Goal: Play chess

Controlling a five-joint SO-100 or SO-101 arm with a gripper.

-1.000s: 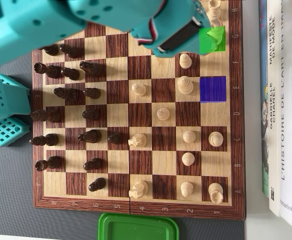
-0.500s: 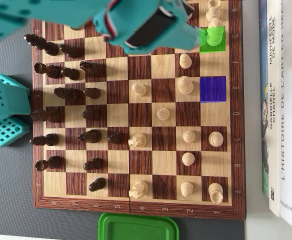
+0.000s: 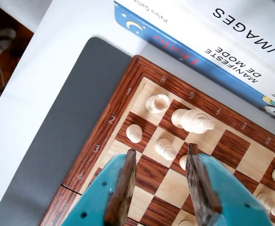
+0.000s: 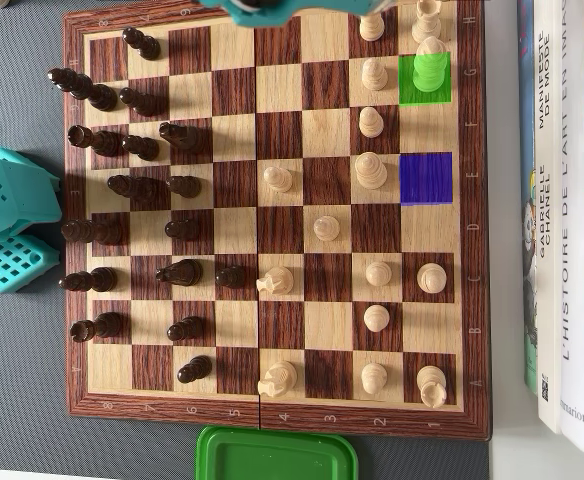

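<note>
The wooden chessboard (image 4: 277, 415) holds dark pieces (image 4: 137, 185) on its left half and white pieces (image 4: 372, 175) on its right half in the overhead view. A white piece (image 4: 430, 62) stands on a green-marked square (image 4: 408, 92). Two squares below it is an empty blue-marked square (image 4: 425, 178). In the wrist view my gripper (image 3: 161, 150) is open with nothing between its fingers, hovering above the board's corner. Ahead of it are a white rook (image 3: 157, 103), a tall white piece (image 3: 193, 120) and two pawns (image 3: 134, 133). Only a teal part of the arm (image 4: 302, 8) shows at the overhead view's top edge.
Books (image 4: 562, 200) lie along the board's right side in the overhead view. A green lid (image 4: 277, 455) sits below the board. The teal arm base (image 4: 7, 220) stands at the left. A grey mat (image 3: 57, 141) lies under the board.
The arm has drawn back off the top edge of the overhead view, uncovering the board's upper rows. No piece has moved.
</note>
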